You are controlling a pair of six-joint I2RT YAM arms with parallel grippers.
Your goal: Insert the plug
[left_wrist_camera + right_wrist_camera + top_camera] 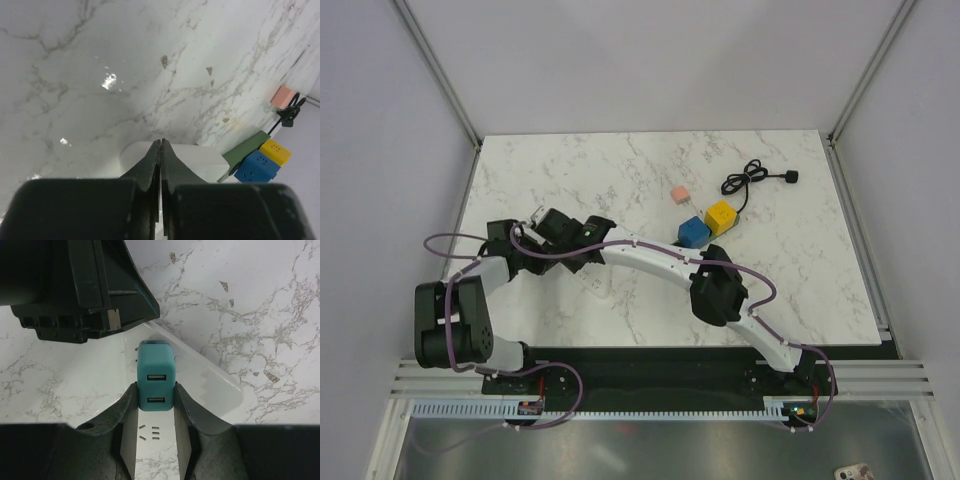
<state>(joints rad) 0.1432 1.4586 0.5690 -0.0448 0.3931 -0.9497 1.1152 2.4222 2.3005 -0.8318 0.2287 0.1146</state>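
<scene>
Within the R claw [156, 389] the teal plug [156, 365] is clamped, held over the white strip [215, 385] on the desk [260, 300]; prongs hidden, so can't tell if they're in yet. Socket slots [150, 432] show just nearer on the strip. Keep plug square w/ the slots, push straight, slow, no twist. Beyond, L claw [161, 149], fingers together, looks to press the strip, a good brace vs. sliding.
</scene>
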